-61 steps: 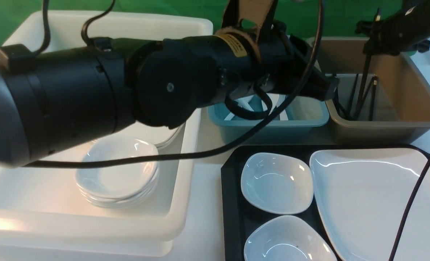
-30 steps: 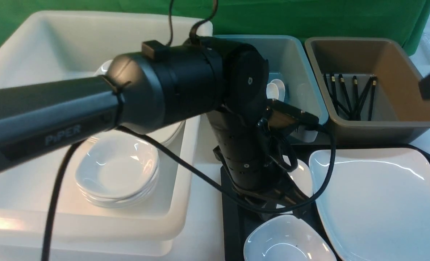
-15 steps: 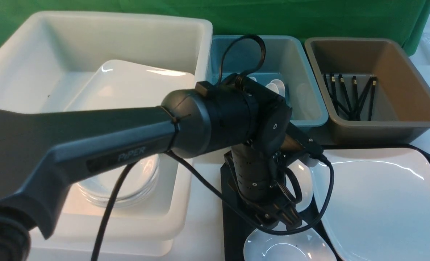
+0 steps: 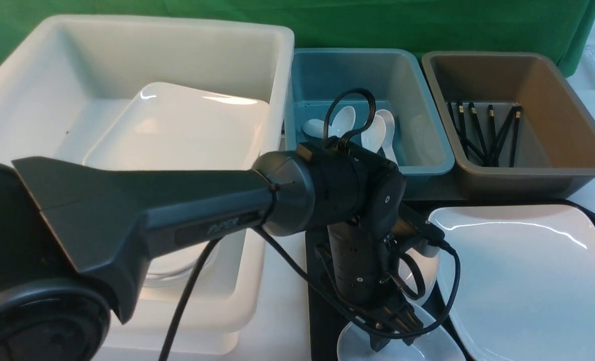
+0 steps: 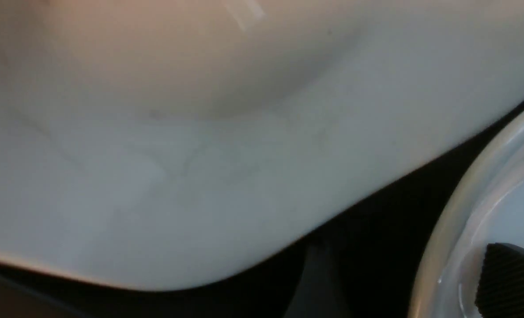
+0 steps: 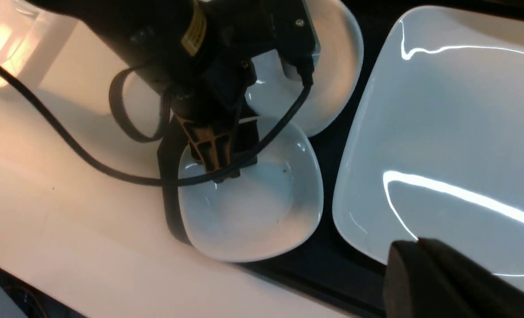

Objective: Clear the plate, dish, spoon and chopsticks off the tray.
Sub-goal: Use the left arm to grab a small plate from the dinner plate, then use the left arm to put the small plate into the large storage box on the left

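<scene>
Closing the open left gripper (image 6: pixel 228 170) on the glossy rim of the near dish (image 6: pixel 253 207) could let it slip and knock the second dish (image 6: pixel 332 79) or the plate (image 4: pixel 523 281) beside it on the tray (image 4: pixel 320 311), while the shut right gripper (image 6: pixel 442 278) hovers idle.

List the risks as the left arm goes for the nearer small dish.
The open left tool sits at the rim of the nearer small deep white dish; a shallow pinch on the glossy surface may slip. The farther small white dish lies right beside it, so lifting may knock it. The black cable could snag.
</scene>
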Motion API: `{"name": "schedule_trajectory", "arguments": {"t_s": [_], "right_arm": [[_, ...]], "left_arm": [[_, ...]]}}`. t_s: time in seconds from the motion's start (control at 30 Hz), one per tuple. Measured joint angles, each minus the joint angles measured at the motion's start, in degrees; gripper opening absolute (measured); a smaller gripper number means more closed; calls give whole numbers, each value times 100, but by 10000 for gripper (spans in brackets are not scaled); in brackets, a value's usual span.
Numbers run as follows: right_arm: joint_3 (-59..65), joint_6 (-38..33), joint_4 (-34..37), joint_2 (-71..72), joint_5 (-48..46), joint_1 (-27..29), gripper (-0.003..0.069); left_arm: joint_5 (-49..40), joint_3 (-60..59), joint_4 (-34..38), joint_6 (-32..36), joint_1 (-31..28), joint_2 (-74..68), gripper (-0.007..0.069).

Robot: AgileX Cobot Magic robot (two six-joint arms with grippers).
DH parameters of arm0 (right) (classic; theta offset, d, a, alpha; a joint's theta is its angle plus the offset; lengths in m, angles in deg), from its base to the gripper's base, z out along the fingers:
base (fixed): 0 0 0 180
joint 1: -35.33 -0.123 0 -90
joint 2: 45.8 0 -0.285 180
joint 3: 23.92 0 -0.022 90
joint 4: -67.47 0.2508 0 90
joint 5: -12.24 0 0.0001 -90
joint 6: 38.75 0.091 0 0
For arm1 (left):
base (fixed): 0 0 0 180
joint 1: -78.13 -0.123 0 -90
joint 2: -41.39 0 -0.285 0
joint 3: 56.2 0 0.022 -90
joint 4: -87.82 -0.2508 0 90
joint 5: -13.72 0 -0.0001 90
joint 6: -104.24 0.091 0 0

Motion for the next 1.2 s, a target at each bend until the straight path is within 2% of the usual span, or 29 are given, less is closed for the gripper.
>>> {"name": "schedule_trajectory", "arguments": {"t_s": [0.13, 0.17, 0.2, 0.3, 0.53, 0.7, 1.0, 1.07, 1.2], "right_arm": [[0, -9, -1, 0, 0, 0, 20], [0, -15, -1, 0, 0, 0, 20], [0, -25, -1, 0, 0, 0, 20], [0, -77, -1, 0, 13, 0, 20], [0, -165, -1, 0, 18, 0, 20], [0, -321, 87, 0, 18, 0, 20], [-201, -1169, 1187, 0, -189, 0, 20], [-399, -1366, 1397, 0, -261, 0, 20], [-953, -1837, 1948, -74, -337, 0, 20]], "left_arm": [[-176, 0, 66, 0, 0, 0, 293], [-176, 0, 66, 0, 0, 0, 293], [-254, 0, 91, 0, 0, 0, 221], [-399, 30, 219, -6, 0, 21, 143], [-652, 139, 204, -178, 0, 77, 130], [-986, 486, 157, -216, 0, 363, 41], [-1313, 1414, 84, -281, -31, 1143, 27], [-1326, 1509, 137, -281, -141, 1316, 27], [-1337, 1598, 358, -281, -742, 1875, 27]]}}
